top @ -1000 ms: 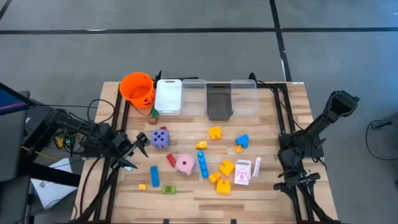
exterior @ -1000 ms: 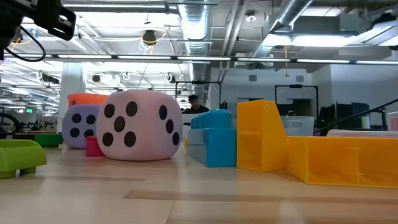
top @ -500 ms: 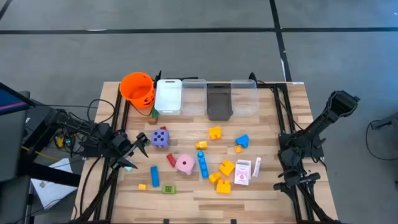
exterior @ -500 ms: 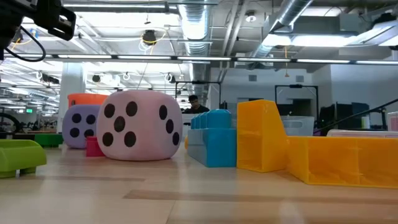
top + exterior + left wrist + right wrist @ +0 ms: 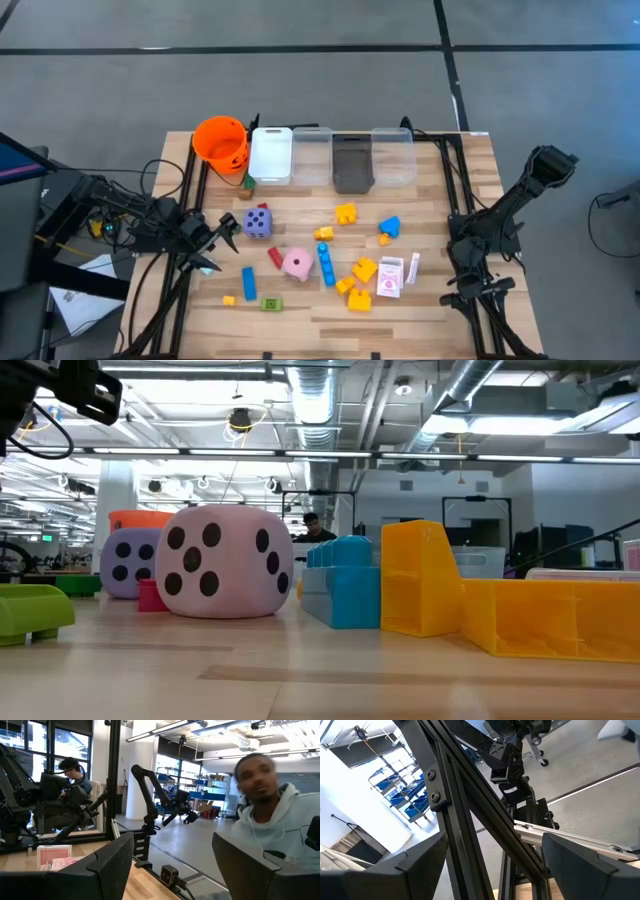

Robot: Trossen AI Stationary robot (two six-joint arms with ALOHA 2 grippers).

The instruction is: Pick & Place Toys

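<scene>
At the left edge of the high view, the left gripper (image 5: 205,243) hangs by the table's left rail with its fingers spread and nothing between them (its wrist view shows the gap wide, with a person in a pale hoodie (image 5: 280,840) beyond). Just right of it sits the purple die (image 5: 257,222), and below that a blue block (image 5: 248,283), a small yellow block (image 5: 228,300) and a green block (image 5: 271,303) near the lower left of the wooden table (image 5: 300,320). Along the upper edge stand the orange bucket (image 5: 220,142) and a row of four bins (image 5: 331,157). The pink die (image 5: 297,263) lies near the middle, with a red block (image 5: 275,257) touching its left side and a blue column of blocks (image 5: 326,264) just to its right. Further right, yellow blocks (image 5: 357,283) cluster in the lower centre, another yellow block (image 5: 345,212) and a blue one (image 5: 389,226) lie above them, and the pink-white cards (image 5: 391,276) rest beside the cluster. At the right edge, the right gripper (image 5: 468,287) waits by the rail, fingers likewise apart and empty.
</scene>
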